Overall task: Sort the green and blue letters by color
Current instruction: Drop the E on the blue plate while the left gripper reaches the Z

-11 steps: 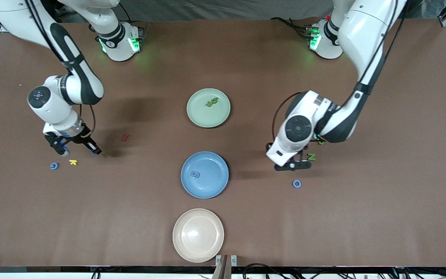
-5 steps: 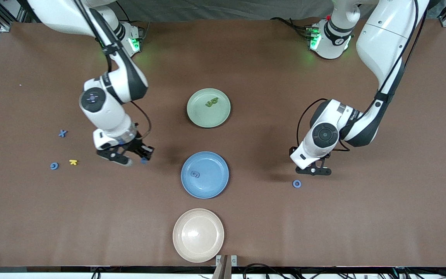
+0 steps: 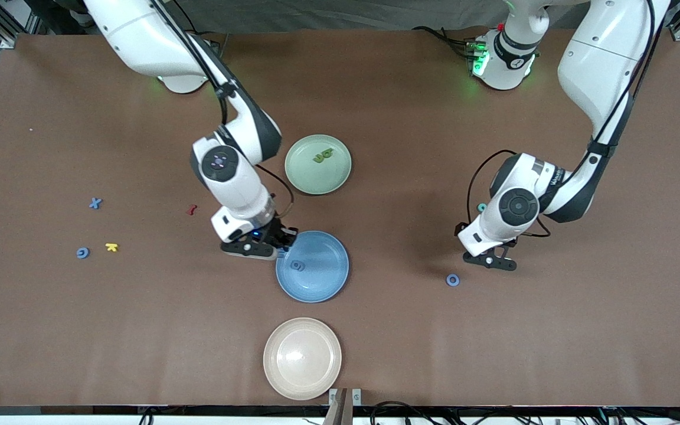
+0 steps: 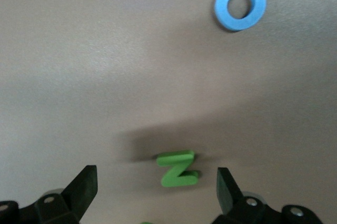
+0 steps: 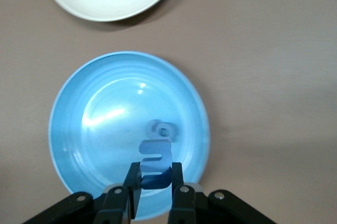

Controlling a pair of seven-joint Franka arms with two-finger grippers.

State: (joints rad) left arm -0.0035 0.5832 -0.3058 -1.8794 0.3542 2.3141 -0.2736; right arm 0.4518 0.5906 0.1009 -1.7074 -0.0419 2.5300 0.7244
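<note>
Holding small blue letter [image 5: 156, 164] in closed jaws of right gripper [image 3: 281, 239] over rim of blue plate [image 3: 328, 283]. Hanging with wide-open, empty jaws: left gripper [image 4: 157, 190], over green Z [image 4: 179, 168] on bench [image 3: 493, 354]; blue ring letter [image 4: 240, 4] near.

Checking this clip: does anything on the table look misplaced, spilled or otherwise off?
Nothing spilled or damaged. The only strays are a small yellow letter and a dark red letter lying toward the right arm's end, matching neither the blue plate nor the green plate. The cream plate holds nothing.
</note>
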